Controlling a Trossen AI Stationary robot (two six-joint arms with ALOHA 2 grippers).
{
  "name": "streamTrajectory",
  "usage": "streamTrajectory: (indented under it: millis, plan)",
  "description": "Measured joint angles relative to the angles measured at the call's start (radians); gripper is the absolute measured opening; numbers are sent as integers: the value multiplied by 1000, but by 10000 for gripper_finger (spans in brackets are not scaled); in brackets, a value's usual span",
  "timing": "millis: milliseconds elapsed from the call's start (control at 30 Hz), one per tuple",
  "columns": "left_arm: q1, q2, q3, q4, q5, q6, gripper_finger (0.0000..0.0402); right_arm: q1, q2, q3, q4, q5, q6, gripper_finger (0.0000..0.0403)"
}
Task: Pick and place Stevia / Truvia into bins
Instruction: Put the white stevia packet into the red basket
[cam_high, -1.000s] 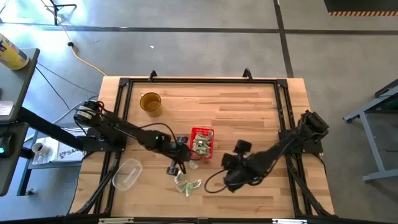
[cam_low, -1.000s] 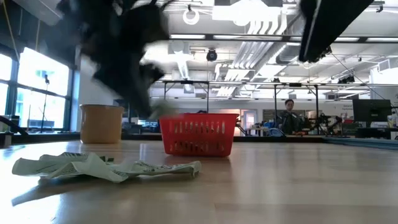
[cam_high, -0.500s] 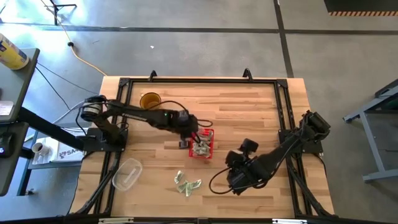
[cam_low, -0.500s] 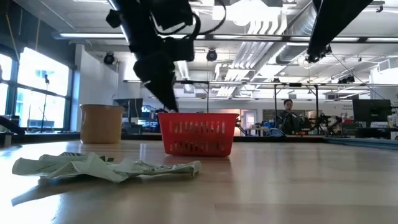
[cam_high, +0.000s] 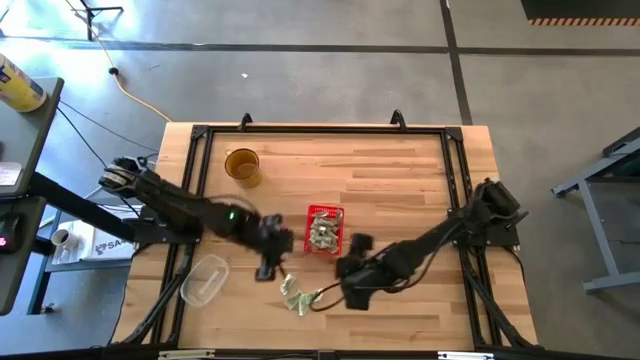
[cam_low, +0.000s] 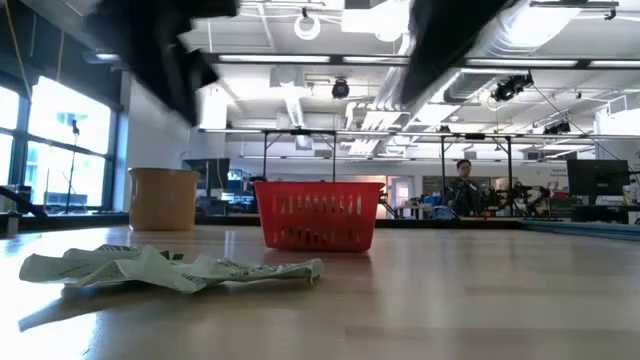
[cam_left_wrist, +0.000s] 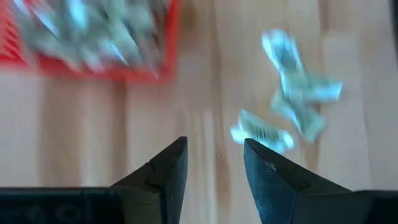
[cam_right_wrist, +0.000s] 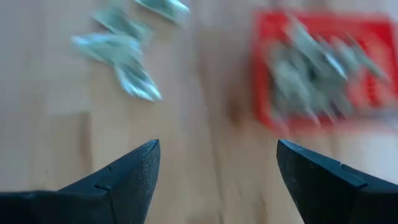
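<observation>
Most sachets (cam_high: 322, 234) already lay in the red basket (cam_high: 323, 212); a few loose sachets (cam_high: 299, 296) remained on the tabletop (cam_high: 400, 180) beside it. The left tool (cam_left_wrist: 214, 163) and right tool (cam_right_wrist: 217, 171) both hung open and empty.

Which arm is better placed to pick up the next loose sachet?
Probably the left. Its open, empty gripper sits next to the loose sachets, to the left of the red basket. The right gripper, also open, is about as near.
</observation>
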Motion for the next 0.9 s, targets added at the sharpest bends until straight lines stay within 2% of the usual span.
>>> streamTrajectory:
  millis: [133, 233, 333, 533, 733, 800, 900]
  plan:
    - [-130, -1, -80, 4, -83, -185, 193, -17, 78, 0, 189, -97, -237, 312]
    - [-219, -6, -99, 3, -142, -299, 193, -18, 120, 0, 284, -186, -313, 312]
    - [-295, -6, -99, 0, -200, -363, 193, -18, 156, 0, 363, -230, -316, 312]
    - [-382, -7, -99, -46, -280, -446, 193, -29, 241, 0, 537, -220, -303, 312]
    - [-403, -7, -100, -68, -307, -471, 193, -39, 326, 0, 548, -208, -236, 309]
    - [-401, -7, -100, -68, -310, -481, 193, -40, 339, 1, 548, -198, -208, 298]
    - [-400, -7, -100, -67, -314, -485, 193, -46, 345, 5, 506, -184, -165, 254]
